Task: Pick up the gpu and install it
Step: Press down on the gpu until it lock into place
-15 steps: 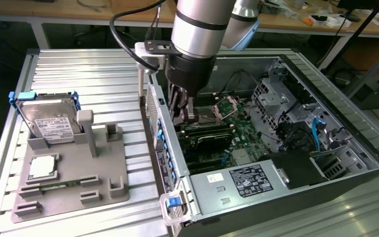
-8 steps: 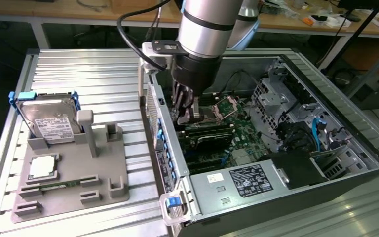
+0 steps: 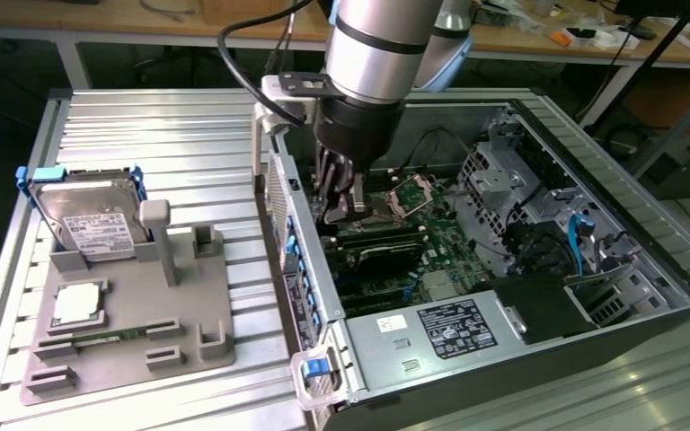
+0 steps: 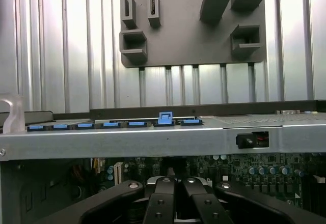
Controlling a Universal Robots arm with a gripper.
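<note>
Claw (image 3: 348, 208) shut inside pc case (image 3: 632, 180), gpu (image 3: 375, 244) partly hidden beneath

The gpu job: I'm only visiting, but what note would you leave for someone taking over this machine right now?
Gripper: shut, lowered inside the open computer case.
gpu: off the grey holder, lying across the motherboard just under the gripper.
Done: pickup and carry into the case.
Left: whether the card is fully seated cannot be told.

A ribbed metal desk (image 3: 165, 135) carries two things — a grey holder tray (image 3: 129, 337) and an open computer case (image 3: 632, 269), side by side
</note>
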